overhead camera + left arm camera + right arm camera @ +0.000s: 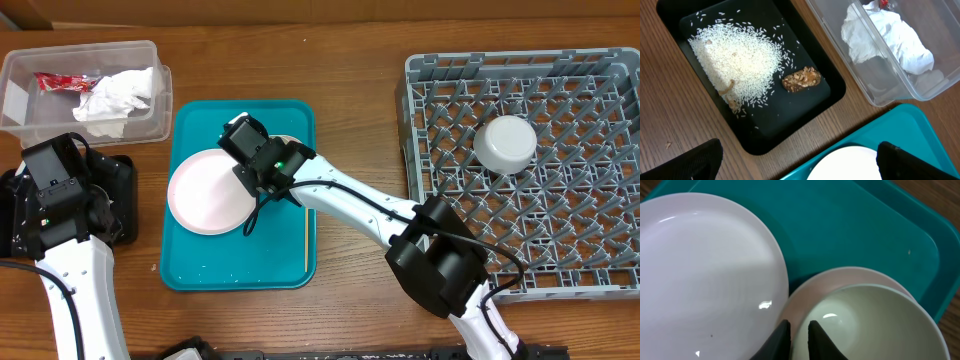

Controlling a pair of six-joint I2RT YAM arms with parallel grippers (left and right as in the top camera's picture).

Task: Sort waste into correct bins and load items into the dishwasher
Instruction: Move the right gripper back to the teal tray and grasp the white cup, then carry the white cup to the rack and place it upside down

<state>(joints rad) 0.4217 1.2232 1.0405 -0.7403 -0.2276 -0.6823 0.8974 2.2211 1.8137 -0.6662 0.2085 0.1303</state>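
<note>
My right gripper (pixel 799 341) is over the teal tray, closing on the rim of the small white cup (pixel 875 325), which sits on the pink saucer (pixel 810 292). The large plate (pixel 205 192) lies beside them on the left. The white bowl (pixel 506 143) sits upside down in the grey dish rack (pixel 560 250). My left gripper (pixel 800 167) is open and empty above the table, between the black tray (pixel 825 95) and the teal tray. The black tray holds rice grains (pixel 737 60) and the brown lump (pixel 801 79). The clear tub (pixel 150 125) holds tissues (pixel 120 95) and the red wrapper (pixel 62 82).
The teal serving tray (pixel 290 125) lies mid-table, with a thin wooden stick (pixel 306 235) along its right side. The right arm stretches from the front right across to the tray. The left arm covers most of the black tray in the overhead view.
</note>
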